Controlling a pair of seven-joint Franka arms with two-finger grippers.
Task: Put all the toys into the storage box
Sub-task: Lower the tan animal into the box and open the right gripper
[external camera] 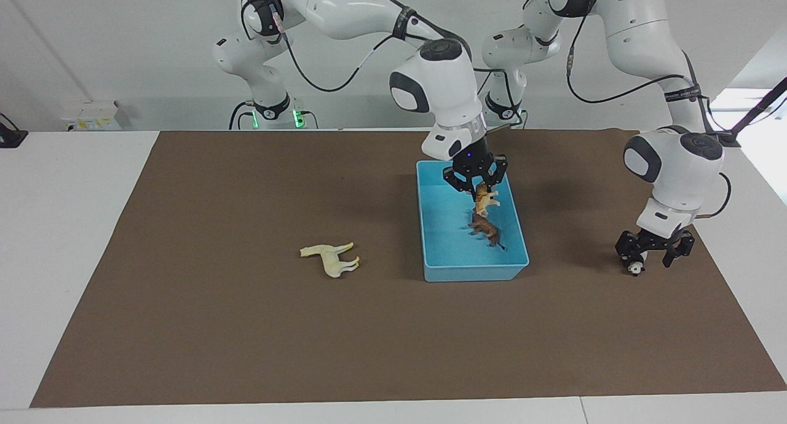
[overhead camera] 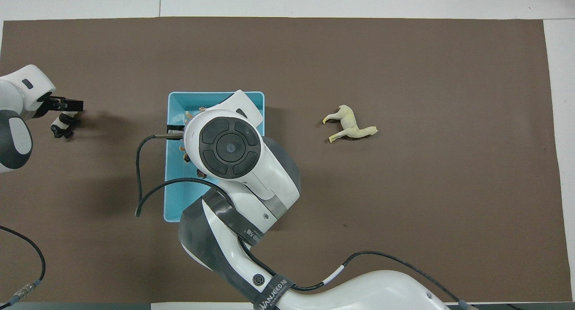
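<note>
My right gripper [external camera: 477,185] hangs over the light blue storage box [external camera: 473,271], shut on the orange spotted big cat [external camera: 486,201], which dangles above the box floor. The brown animal [external camera: 486,228] lies inside the box just below the cat. The cream-white horse [external camera: 332,259] lies on its side on the brown mat, beside the box toward the right arm's end; it also shows in the overhead view [overhead camera: 349,126]. My left gripper [external camera: 654,255] is low over the mat toward the left arm's end, open, with the black-and-white panda [external camera: 636,268] at one fingertip. In the overhead view the right wrist hides most of the box [overhead camera: 170,202].
A brown mat [external camera: 246,338] covers the white table. The right arm's cable [overhead camera: 139,175] loops beside the box. A small white device [external camera: 92,113] sits at the table's edge near the right arm's base.
</note>
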